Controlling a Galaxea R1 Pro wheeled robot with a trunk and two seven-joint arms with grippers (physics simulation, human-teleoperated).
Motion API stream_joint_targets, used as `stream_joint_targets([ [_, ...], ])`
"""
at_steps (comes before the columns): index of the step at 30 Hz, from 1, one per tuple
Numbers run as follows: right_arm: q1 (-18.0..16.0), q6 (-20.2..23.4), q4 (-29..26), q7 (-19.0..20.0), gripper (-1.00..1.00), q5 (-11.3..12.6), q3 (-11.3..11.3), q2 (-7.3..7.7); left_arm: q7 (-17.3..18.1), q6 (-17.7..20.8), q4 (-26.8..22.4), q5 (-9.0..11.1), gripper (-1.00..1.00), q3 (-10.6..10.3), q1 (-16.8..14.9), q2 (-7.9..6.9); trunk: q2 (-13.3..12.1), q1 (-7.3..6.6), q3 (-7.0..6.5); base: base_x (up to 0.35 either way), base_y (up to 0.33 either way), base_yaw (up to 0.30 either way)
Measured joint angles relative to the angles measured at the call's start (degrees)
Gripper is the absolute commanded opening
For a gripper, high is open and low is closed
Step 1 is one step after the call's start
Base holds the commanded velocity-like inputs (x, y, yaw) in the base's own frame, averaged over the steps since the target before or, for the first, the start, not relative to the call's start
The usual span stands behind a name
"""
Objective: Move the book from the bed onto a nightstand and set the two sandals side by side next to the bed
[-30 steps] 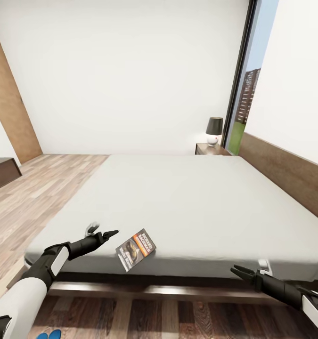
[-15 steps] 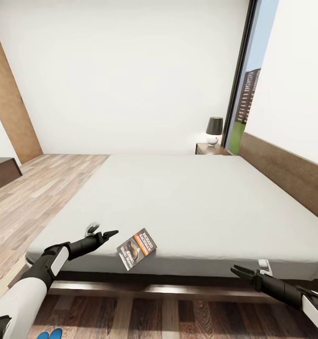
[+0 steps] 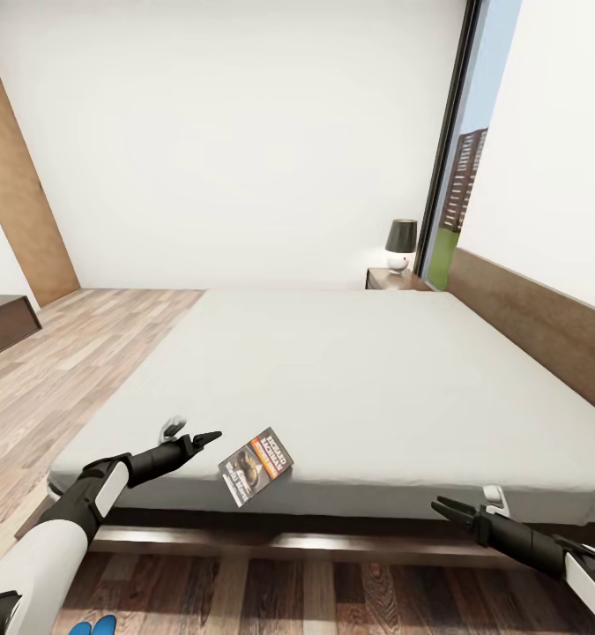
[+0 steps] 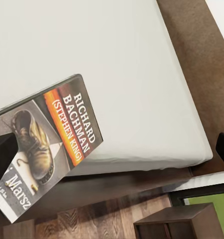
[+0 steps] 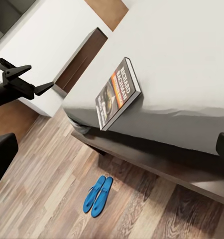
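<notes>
The book (image 3: pixel 255 466), dark with an orange band, lies at the near edge of the bed (image 3: pixel 350 379), one corner overhanging. My left gripper (image 3: pixel 194 432) hovers open just left of it, above the mattress. In the left wrist view the book (image 4: pixel 47 142) sits close, between the spread fingertips (image 4: pixel 2 157). My right gripper (image 3: pixel 445 509) is open, low in front of the bed's near right edge. The right wrist view takes in the book (image 5: pixel 117 94) and the two blue sandals (image 5: pixel 98 195) lying together on the floor. The nightstand (image 3: pixel 394 279) with its lamp (image 3: pixel 401 244) stands at the bed's far corner.
A dark headboard (image 3: pixel 535 317) runs along the right wall beside the tall window (image 3: pixel 460 159). A tan door (image 3: pixel 15 194) and a long low dark cabinet (image 3: pixel 2 322) are on the left. Wood-plank floor (image 3: pixel 59 370) lies left of the bed.
</notes>
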State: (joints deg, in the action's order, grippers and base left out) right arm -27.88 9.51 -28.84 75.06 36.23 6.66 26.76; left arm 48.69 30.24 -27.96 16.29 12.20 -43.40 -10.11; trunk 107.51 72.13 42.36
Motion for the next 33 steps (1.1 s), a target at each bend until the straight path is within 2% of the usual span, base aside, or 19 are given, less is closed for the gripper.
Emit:
stream_joint_targets([
  [33,0.01,-0.09,0.00,-0.08,1.00,0.00,0.00,-0.03,0.04,0.00,0.00,0.01,1.00,0.00,-0.02,0.00,0.00,0.00,0.00,0.000,0.000,0.000],
])
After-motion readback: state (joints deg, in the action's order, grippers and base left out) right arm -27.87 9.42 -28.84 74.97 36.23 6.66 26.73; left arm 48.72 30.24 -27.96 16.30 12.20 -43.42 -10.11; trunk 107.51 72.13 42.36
